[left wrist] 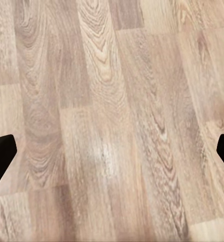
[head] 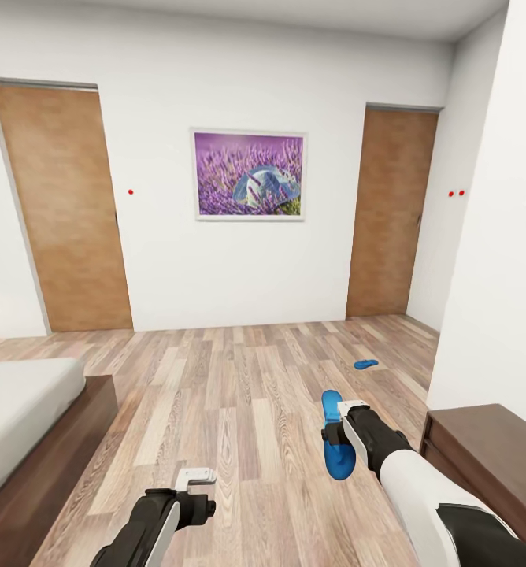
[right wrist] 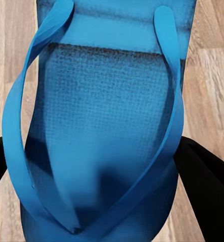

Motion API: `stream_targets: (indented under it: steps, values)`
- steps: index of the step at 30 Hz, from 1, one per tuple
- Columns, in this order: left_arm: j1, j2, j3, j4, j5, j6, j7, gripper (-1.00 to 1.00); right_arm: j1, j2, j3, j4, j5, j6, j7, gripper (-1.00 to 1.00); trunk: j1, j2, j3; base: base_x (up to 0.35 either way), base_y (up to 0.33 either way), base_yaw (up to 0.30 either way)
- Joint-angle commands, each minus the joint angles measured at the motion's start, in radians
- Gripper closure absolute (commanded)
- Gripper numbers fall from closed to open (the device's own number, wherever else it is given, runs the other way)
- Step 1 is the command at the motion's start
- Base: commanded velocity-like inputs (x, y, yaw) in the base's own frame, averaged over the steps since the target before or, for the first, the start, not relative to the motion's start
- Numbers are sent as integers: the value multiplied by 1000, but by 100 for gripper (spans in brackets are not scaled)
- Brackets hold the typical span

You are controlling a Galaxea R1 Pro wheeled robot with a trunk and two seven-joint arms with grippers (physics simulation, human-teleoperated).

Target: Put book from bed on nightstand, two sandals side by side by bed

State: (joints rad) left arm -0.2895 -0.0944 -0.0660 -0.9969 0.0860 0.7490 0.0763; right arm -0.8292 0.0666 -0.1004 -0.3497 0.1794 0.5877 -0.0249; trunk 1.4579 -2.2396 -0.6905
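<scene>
Sandal one (head: 333, 438) is riding clamped in the right claw (head: 331, 432), second sandal (head: 365, 364) is lying ahead of it on the floor (head: 239, 394), left claw (head: 194, 482) is hanging open and empty, bed (head: 19, 409) off to its left.

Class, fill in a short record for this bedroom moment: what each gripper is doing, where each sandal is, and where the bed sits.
right gripper: shut on blue sandal, lifted above floor
left gripper: open, nothing between its fingers, over wooden floor
second sandal: on the floor, farther off, near the right door
bed: at left of head view
</scene>
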Motion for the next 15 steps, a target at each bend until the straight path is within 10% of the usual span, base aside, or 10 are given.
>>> stream_targets:
  steps: [1, 15]
  values:
    - [0, 0, -2, -1, 9, 4, 8, -100, 0, 1, -8, -2, 8, 4, 0, 100, -4, 7, 0, 0, 0, 0]
    - [0, 0, -2, 0, 9, 4, 8, -100, -1, 1, -8, -2, 8, 4, -1, 100, -58, 105, 21, 0, 0, 0]
